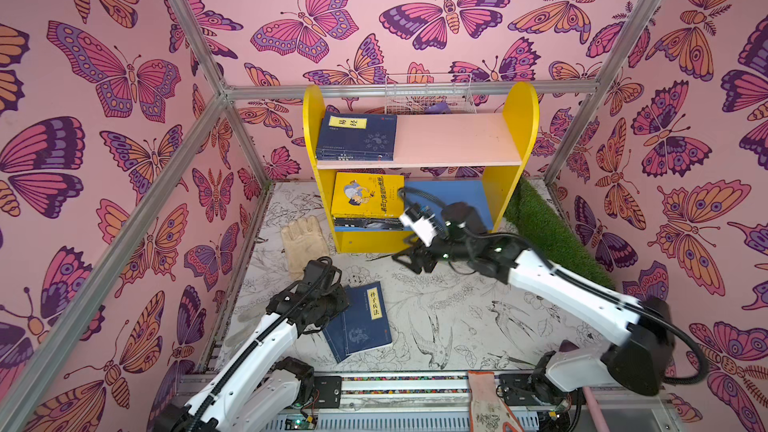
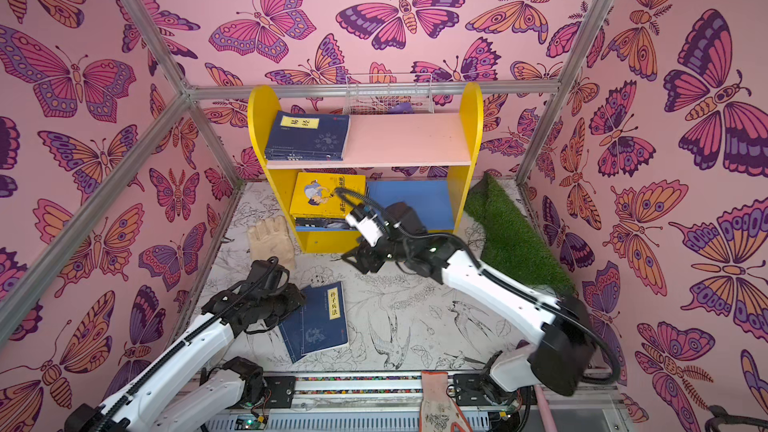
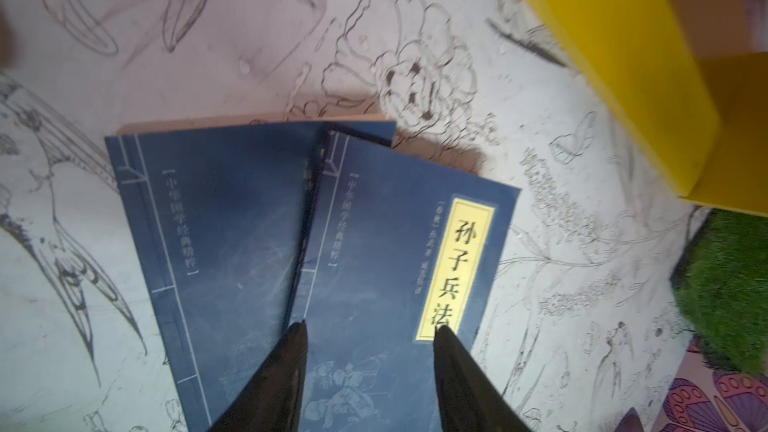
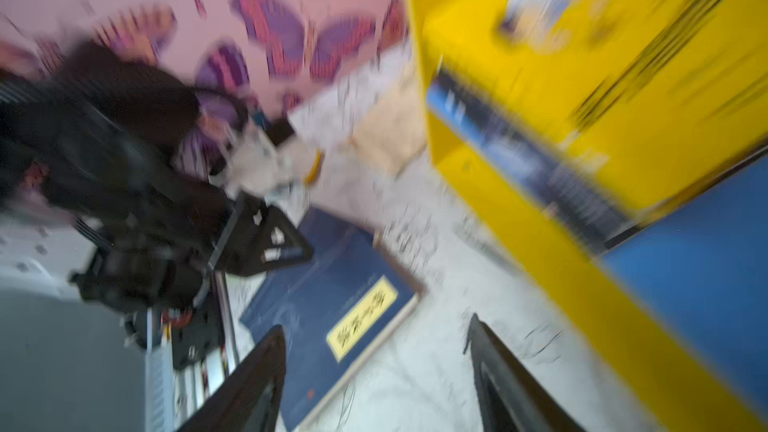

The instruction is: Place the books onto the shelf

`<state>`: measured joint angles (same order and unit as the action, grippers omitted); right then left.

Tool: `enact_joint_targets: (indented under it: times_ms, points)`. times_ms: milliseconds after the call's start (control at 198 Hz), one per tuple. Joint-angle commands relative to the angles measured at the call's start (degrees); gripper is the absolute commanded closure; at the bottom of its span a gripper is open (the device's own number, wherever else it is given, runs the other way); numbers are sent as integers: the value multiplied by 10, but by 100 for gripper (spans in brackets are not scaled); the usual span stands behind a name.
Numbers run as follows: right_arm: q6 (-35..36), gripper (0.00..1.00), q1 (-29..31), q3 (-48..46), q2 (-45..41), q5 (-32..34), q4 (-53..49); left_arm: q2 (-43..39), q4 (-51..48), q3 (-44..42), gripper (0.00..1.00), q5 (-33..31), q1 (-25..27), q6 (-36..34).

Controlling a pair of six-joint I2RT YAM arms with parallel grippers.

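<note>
Navy books (image 1: pixel 365 326) overlapping on mat (image 1: pixel 457 305), left jaws apart over them

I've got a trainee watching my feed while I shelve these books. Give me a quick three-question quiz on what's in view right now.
1. True or false: the beige glove lies on the shelf, on its pale pink upper board.
2. How many navy books lie on the printed mat? A one, B two, C four.
3. Fill in: the ___ hand hangs open over those navy books.

Key:
1. False; the glove lies on the mat beside the shelf.
2. B
3. Left hand
</note>
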<state>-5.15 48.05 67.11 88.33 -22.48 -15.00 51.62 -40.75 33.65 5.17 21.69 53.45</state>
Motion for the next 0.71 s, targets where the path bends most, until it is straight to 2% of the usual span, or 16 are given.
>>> enact_joint_targets:
  times_ms: [0, 237, 479, 544, 700]
  points:
    - [-16, 33, 18, -17, 83, -79, -2, 6, -35, -22, 41, 4, 6, 8]
    - [44, 38, 22, 112, 241, -127, -123, 48, -28, -57, 29, 9, 10, -8]
    - [64, 43, 23, 147, 326, -141, -155, 91, 19, -72, 29, 39, 11, -33]
    - [59, 44, 22, 151, 346, -163, -153, 104, 36, -75, 29, 54, 11, -40]
    - [74, 48, 22, 173, 380, -192, -181, 129, 102, -77, 30, 121, 12, -64]
